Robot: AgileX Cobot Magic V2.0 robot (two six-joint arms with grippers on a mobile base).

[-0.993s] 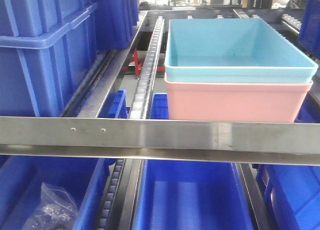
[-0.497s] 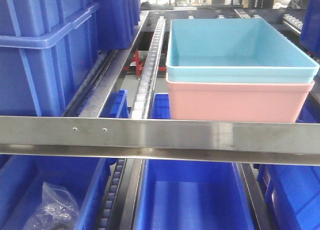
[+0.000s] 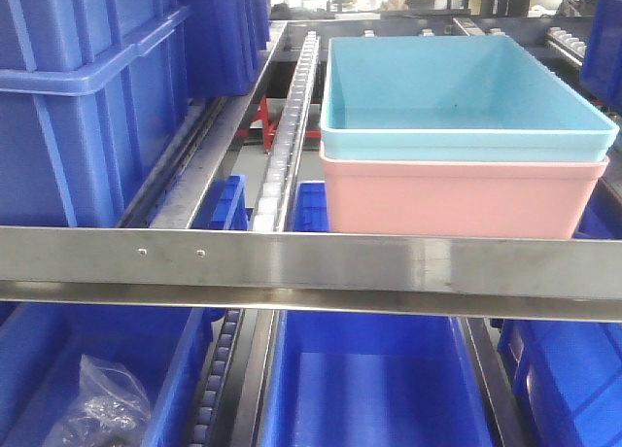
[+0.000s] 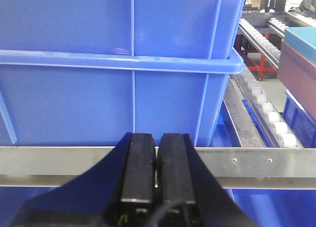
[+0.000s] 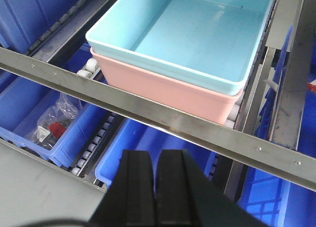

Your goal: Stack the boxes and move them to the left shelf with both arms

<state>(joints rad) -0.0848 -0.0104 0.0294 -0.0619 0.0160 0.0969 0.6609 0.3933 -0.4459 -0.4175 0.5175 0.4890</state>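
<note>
A: Where are your bins?
B: Blue bin [image 3: 457,83] nested in pink bin [image 3: 457,196], on the shelf [image 3: 311,262] rollers behind the front rail.
A: Your claws?
B: Left claw [image 4: 157,160] and right claw [image 5: 157,180] both pinched together, empty. Right sits in front of the rail, well short of the bins; left faces a dark blue bin [image 4: 118,64].

Both hands [image 4: 156,153] [image 5: 155,168] closed, empty.
</note>
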